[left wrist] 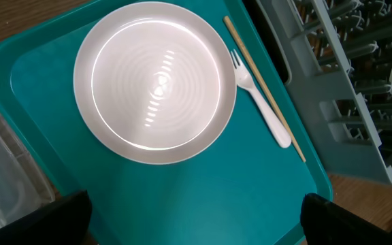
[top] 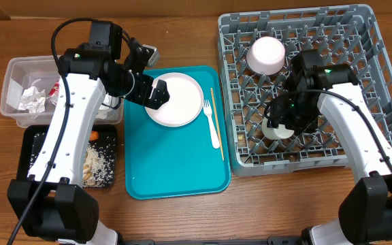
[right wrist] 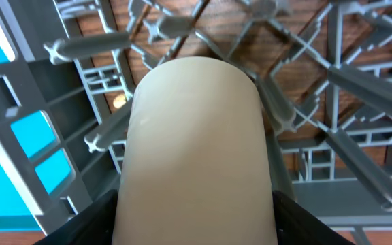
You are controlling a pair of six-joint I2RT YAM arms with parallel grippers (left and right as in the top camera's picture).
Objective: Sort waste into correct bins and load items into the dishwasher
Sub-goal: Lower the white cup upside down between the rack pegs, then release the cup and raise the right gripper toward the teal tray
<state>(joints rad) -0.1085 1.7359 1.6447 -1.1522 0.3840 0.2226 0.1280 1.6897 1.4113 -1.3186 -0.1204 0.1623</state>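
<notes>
**Right pincer (right wrist: 196,221) clamped on a small white cup (right wrist: 196,143) inside the grey dish rack (top: 380,82); left pincer (left wrist: 196,221) spread wide.**
The cup's long axis runs straight out ahead of the right pincer, toward the rack's pegs. Directly below the left pincer a white plate (top: 175,100) lies flat on the teal tray (top: 175,170). To that pincer's right, the white fork (top: 211,122) and wooden stick (top: 217,122) lie parallel, tines pointing away from the robot.
</notes>
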